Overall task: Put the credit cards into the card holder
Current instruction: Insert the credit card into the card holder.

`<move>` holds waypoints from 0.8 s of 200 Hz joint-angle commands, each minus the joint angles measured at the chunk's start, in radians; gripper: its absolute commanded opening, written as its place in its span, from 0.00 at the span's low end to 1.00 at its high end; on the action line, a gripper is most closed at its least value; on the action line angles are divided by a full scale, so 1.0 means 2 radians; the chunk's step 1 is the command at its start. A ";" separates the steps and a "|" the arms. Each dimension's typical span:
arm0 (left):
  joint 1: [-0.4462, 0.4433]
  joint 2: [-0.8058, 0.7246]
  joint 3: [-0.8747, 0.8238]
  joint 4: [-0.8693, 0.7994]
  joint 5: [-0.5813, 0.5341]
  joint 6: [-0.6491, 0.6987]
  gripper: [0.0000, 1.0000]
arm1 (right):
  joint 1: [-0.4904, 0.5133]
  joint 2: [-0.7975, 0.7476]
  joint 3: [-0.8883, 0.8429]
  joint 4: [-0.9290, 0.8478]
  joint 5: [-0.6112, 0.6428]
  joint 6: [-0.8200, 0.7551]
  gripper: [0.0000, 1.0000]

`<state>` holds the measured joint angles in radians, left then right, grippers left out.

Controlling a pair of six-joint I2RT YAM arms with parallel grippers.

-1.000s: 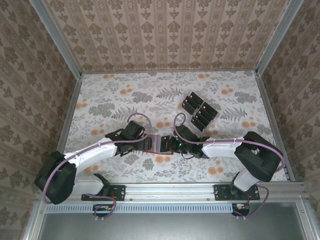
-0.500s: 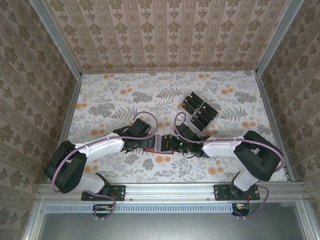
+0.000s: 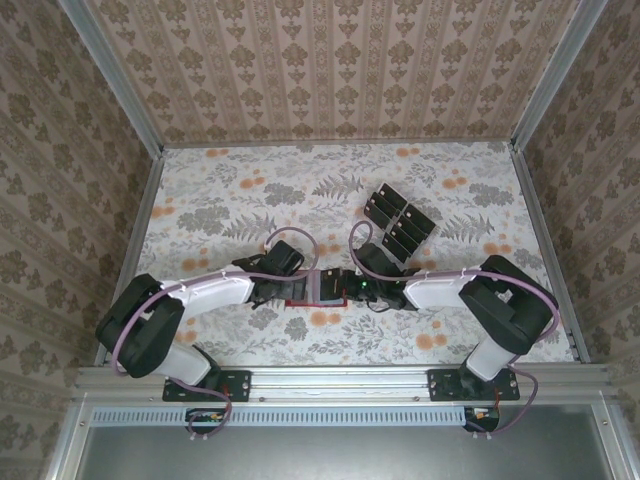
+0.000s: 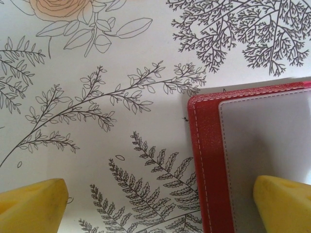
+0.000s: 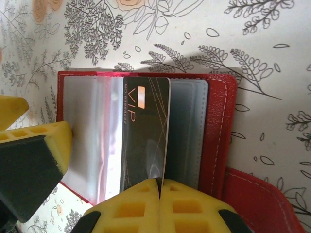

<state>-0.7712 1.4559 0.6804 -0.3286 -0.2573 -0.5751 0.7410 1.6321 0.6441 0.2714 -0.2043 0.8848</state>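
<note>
While one card [image 5: 146,131] was pinched in the closed right gripper [image 5: 159,187], part-way into a sleeve of the open holder [image 5: 216,126] near the table [image 3: 220,190] front, the left gripper [image 4: 160,206] was spread empty over the holder's edge. Fuller insertion, then release, was judged necessary.

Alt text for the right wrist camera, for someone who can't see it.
The right gripper, shut, pinches a dark VIP card over the clear sleeves of the open red card holder, which lies on a floral table.

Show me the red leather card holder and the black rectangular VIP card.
red leather card holder [image 5: 219,131]: right wrist view, stitched right border.
black rectangular VIP card [image 5: 145,136]: right wrist view, middle of face.
</note>
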 commanded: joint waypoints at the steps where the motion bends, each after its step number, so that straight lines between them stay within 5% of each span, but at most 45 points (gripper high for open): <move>1: -0.002 0.000 -0.016 -0.025 -0.015 -0.015 1.00 | -0.001 -0.009 -0.002 -0.008 -0.017 -0.013 0.00; 70: -0.002 -0.012 -0.019 -0.028 -0.023 -0.025 1.00 | 0.004 -0.059 -0.020 0.037 -0.017 0.014 0.00; 160: -0.002 -0.011 -0.019 -0.030 -0.027 -0.029 1.00 | 0.022 -0.024 -0.057 0.169 0.001 0.059 0.00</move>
<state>-0.7719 1.4425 0.6670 -0.3328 -0.2874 -0.6163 0.7712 1.5486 0.5438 0.4885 -0.2245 0.9634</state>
